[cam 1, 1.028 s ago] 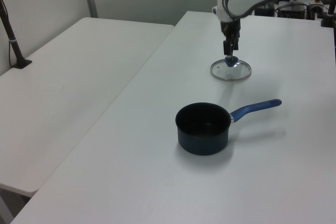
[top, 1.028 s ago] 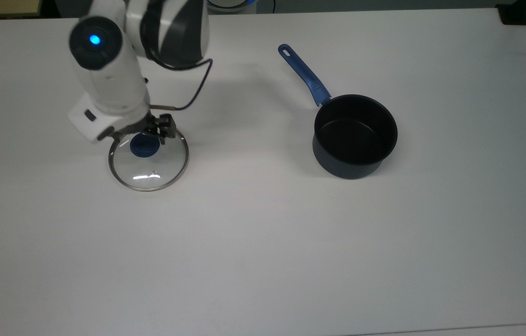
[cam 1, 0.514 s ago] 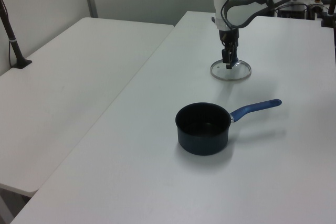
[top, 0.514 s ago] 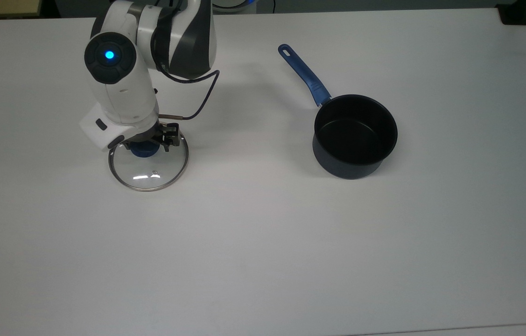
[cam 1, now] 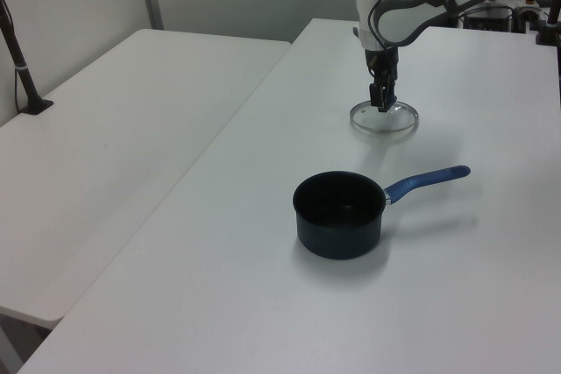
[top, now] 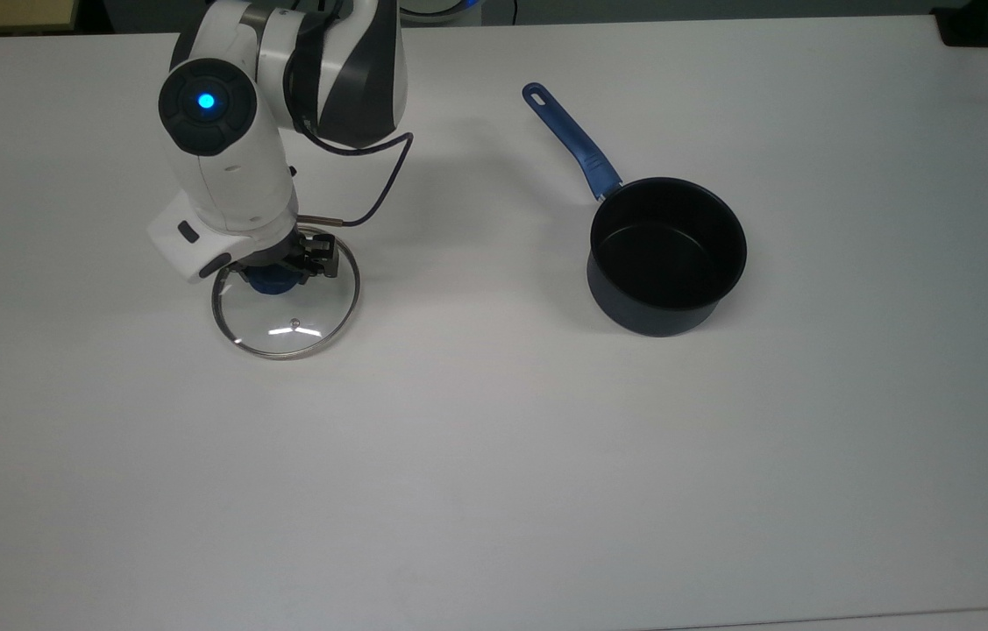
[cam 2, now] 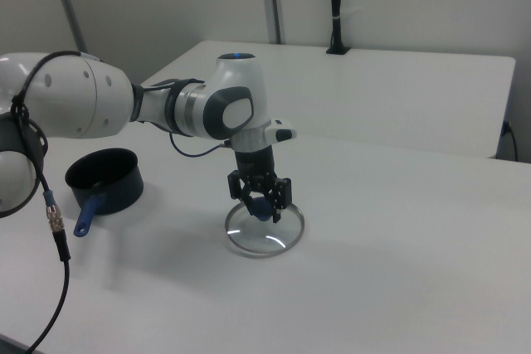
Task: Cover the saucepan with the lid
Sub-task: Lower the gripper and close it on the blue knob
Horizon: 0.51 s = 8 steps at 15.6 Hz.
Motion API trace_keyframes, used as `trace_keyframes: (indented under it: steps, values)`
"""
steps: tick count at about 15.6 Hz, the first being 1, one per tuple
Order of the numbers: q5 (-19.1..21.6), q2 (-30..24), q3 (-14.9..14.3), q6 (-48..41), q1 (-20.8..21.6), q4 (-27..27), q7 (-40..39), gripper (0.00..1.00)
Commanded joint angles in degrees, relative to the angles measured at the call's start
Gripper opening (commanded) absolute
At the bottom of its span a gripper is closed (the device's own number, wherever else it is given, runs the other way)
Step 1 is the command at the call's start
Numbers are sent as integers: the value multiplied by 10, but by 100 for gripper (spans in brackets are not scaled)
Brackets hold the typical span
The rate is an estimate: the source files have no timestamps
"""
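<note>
Pinching the lid's [top: 287, 315] blue knob [top: 269, 280] with the gripper [cam 2: 260, 207], lid still on the table [top: 494, 456] at the top view's left, well apart from the open saucepan [top: 667, 254], ready to carry across.

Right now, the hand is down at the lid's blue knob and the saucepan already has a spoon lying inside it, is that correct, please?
Not quite: the saucepan is empty; the top view looks straight into it and shows only its dark bare bottom. The rest holds: the hand is down at the blue knob of the lid, as the right view shows.
</note>
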Motion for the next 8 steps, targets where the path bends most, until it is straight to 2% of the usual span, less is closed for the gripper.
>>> trace_keyframes:
  steps: [1,5,8]
  values:
    - [-1,-23,-4,5,2,-13,9,49]
    - [-1,-40,-4,-57,2,12,5,49]
    - [-5,-48,-5,-64,7,12,5,49]
